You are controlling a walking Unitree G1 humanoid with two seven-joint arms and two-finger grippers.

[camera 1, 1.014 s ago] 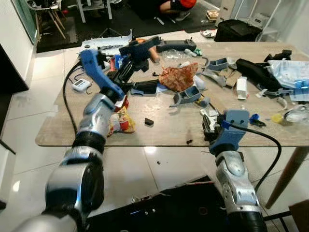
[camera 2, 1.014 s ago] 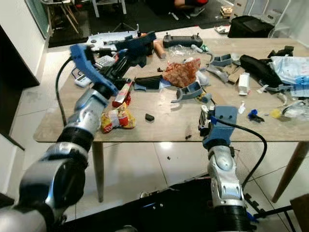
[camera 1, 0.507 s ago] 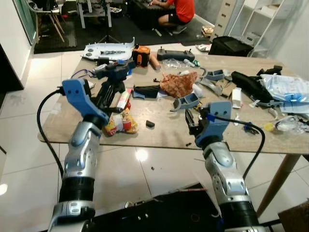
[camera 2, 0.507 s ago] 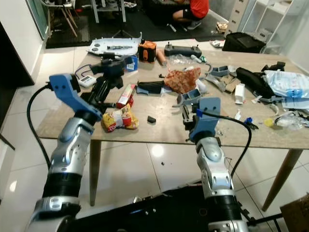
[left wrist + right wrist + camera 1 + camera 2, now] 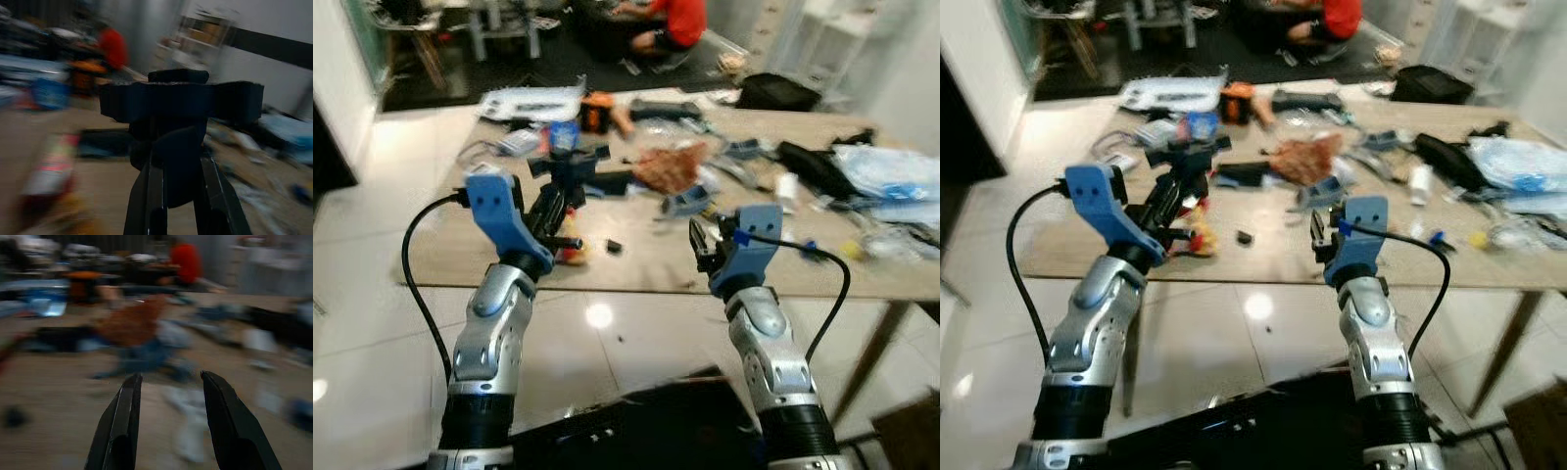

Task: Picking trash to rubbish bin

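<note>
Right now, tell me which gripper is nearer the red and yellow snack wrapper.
Left. The left gripper hangs just above the snack wrapper; the right gripper is farther off, to its right near the table edge.

Whole view has shifted and gone blurred: my head camera moved back from the beige stone-look table [image 5: 651,274].

Left gripper [image 5: 564,186]: a second ago reached far across the table into the clutter at its back. Since drawn in toward me, now over the near half. It stays clamped on the dark blue-black T-shaped plastic piece [image 5: 181,100], which came back with it.

Red-and-yellow crumpled snack packet [image 5: 571,256]: was beside my left forearm, now just below that gripper.

Right gripper [image 5: 703,239]: was low at the near table edge, now lifted slightly, fingers apart.
</note>
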